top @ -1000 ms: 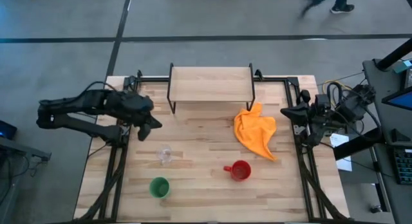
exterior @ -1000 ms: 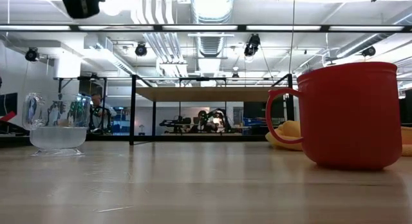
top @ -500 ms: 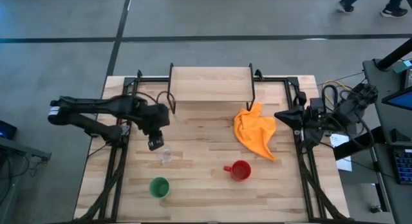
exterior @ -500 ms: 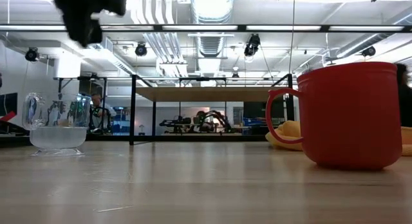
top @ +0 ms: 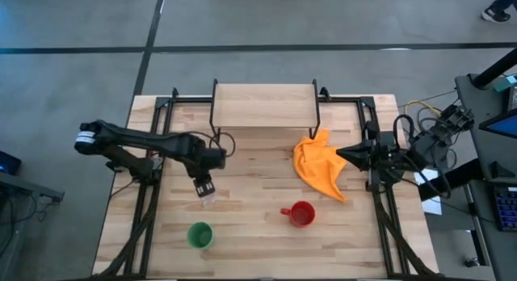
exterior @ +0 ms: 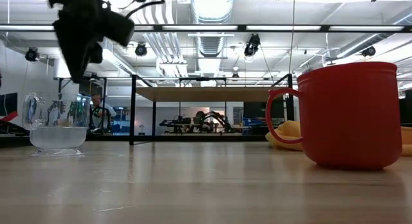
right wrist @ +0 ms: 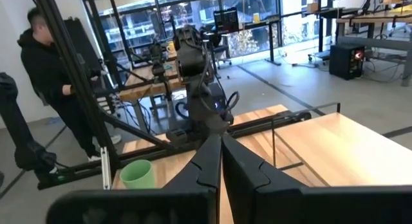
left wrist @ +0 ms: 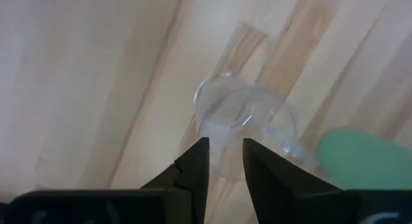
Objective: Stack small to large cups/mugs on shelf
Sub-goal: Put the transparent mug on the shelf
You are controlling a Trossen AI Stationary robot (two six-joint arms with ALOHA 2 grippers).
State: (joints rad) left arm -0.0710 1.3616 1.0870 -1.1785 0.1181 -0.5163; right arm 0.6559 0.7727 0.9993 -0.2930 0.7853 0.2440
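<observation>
The small clear cup (top: pixel 208 197) stands upright on the table, left of the middle; it also shows in the low view (exterior: pixel 58 124) and the left wrist view (left wrist: pixel 241 118). My left gripper (top: pixel 203 186) hangs just above it, pointing down, its fingers a narrow gap apart (left wrist: pixel 225 150) and touching nothing. The red mug (top: pixel 300 214) stands near the front middle and the green cup (top: pixel 199 234) at the front left. The shelf (top: pixel 264 105) stands at the table's far edge with nothing on its top. My right gripper (top: pixel 339 155) is shut and empty beside the orange cloth's right edge.
The orange cloth (top: pixel 321 166) lies crumpled right of the middle, in front of the shelf's right leg. Black frame rails run along the table's left, right and far sides. A person (right wrist: pixel 48 63) stands in the room beyond the table.
My left gripper has come down over the clear cup. My right gripper has moved toward the table's left, up to the orange cloth. The cups have stayed in place.
</observation>
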